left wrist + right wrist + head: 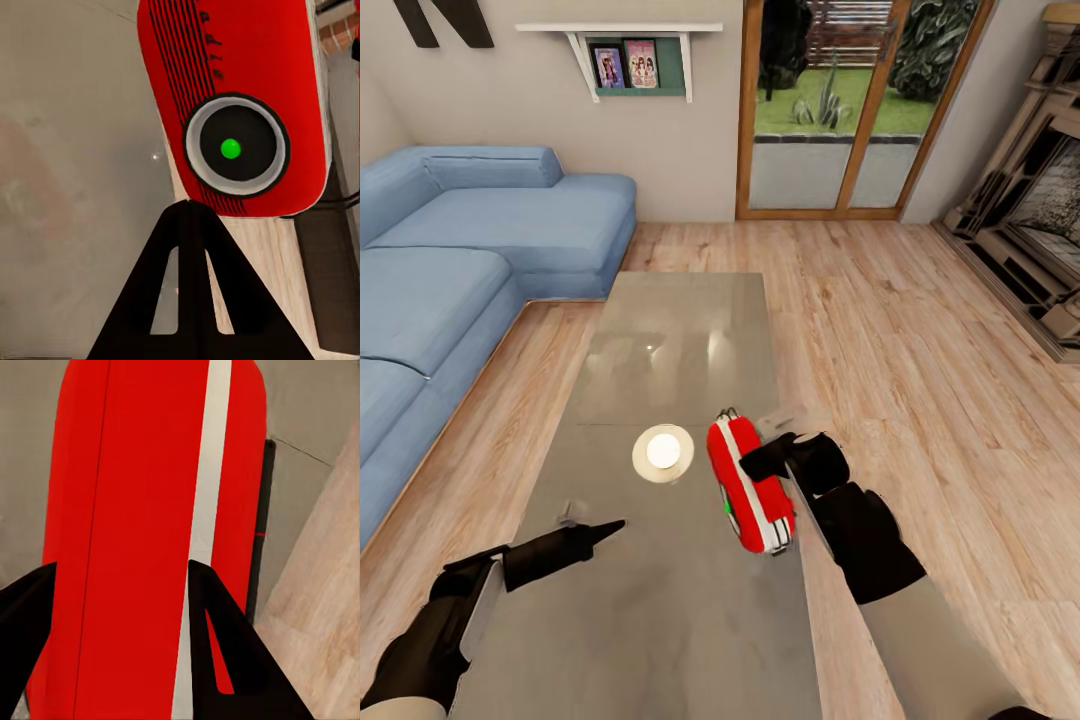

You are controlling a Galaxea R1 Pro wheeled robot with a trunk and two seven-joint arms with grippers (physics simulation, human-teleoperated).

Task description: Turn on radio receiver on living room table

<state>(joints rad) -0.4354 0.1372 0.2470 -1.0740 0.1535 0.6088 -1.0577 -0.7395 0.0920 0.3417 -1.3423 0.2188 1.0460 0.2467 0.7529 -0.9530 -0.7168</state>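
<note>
The red radio receiver (pixel 748 488) with its white trim band is at the right edge of the glossy grey-brown table (pixel 680 340). My right gripper (pixel 772 455) is at its right side. In the right wrist view the right gripper's black fingers (pixel 225 660) are spread over the radio's (pixel 135 510) banded side. I cannot tell if they touch it. My left gripper (pixel 605 527) is shut to a point and aimed at the radio from the left. In the left wrist view its tip (pixel 187 204) sits just short of the round dial (pixel 231 148), which has a green dot.
A round cream disc (pixel 663 452) lies on the table just left of the radio. The blue sectional sofa (pixel 460 270) runs along the left. Wood-framed glass doors (pixel 830 120) are at the back and a fireplace (pixel 1040 220) at the right. Plank floor (pixel 920 360) surrounds the table.
</note>
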